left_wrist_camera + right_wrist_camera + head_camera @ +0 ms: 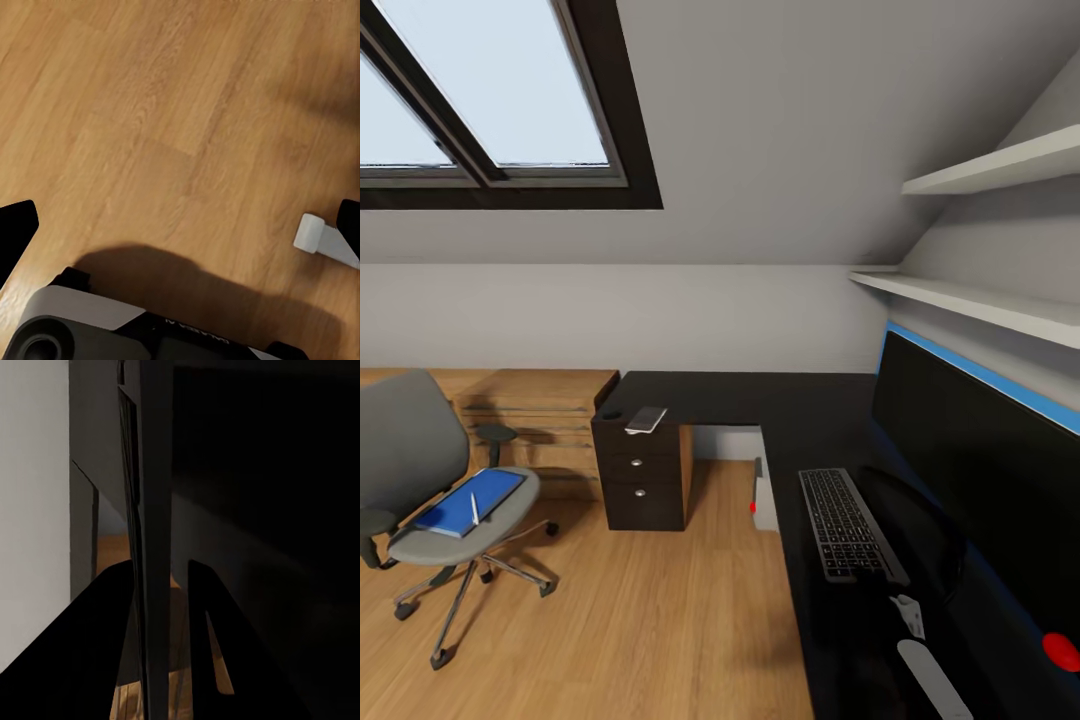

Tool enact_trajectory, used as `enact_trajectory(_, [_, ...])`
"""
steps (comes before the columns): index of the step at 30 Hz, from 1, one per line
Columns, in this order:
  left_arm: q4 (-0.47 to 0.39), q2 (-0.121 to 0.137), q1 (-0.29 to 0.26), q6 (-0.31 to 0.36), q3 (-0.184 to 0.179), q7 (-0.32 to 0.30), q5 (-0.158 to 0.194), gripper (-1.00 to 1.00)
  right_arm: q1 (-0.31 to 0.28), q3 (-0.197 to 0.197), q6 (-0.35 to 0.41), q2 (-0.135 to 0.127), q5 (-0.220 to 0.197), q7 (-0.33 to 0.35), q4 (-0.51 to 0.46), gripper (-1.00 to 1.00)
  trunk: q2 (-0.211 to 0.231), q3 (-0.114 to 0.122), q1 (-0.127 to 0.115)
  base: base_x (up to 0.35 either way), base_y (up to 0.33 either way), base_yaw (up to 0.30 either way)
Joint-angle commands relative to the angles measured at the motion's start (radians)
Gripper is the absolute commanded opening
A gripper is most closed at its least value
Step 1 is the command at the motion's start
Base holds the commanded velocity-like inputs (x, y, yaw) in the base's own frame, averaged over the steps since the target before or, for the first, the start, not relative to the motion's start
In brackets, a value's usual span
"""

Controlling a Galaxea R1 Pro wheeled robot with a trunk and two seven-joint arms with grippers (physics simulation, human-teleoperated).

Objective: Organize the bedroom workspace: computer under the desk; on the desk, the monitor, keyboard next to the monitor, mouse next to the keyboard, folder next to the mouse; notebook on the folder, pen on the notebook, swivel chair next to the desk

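Observation:
The grey swivel chair (pixel 420 470) stands on the floor at the left, apart from the black L-shaped desk (pixel 760 400). The blue folder (pixel 468 503) lies on its seat with the white pen (pixel 474 508) on top. The keyboard (pixel 850 525) is held up over the desk before the wide black monitor (pixel 980 470). The grey computer (pixel 763 495) stands under the desk. At the desk's far left corner rest the notebook (pixel 646 419) and a small dark rounded thing, apparently the mouse (pixel 610 411). My right gripper (pixel 161 566) is closed around the keyboard's near end (pixel 154 510). My left gripper (pixel 180 225) hangs open over bare floor.
A light-wood chest of drawers (pixel 540 420) stands behind the chair, against the desk's dark drawer unit (pixel 645 480). White shelves (pixel 980 300) and a blue wall panel (pixel 1000 380) lie behind the monitor. My right arm (pixel 932 682) reaches over the desk. Wooden floor (pixel 640 620) spreads between chair and desk.

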Motion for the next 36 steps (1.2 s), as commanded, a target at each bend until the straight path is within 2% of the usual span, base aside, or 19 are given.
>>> enact_trajectory(1, [-0.002, 0.001, 0.0, 0.003, -0.001, 0.007, 0.005, 1.0, 0.0, -0.001, -0.002, 0.0, -0.013, -0.075, 0.003, -1.0, -0.001, -0.001, 0.0, 0.014, -0.015, 0.0])
enact_trajectory(36, [-0.002, 0.001, 0.0, 0.003, -0.001, 0.007, 0.006, 1.0, 0.0, -0.001, 0.0, 0.002, -0.016, -0.076, 0.003, -1.0, -0.001, -0.001, 0.0, 0.03, -0.022, 0.0])
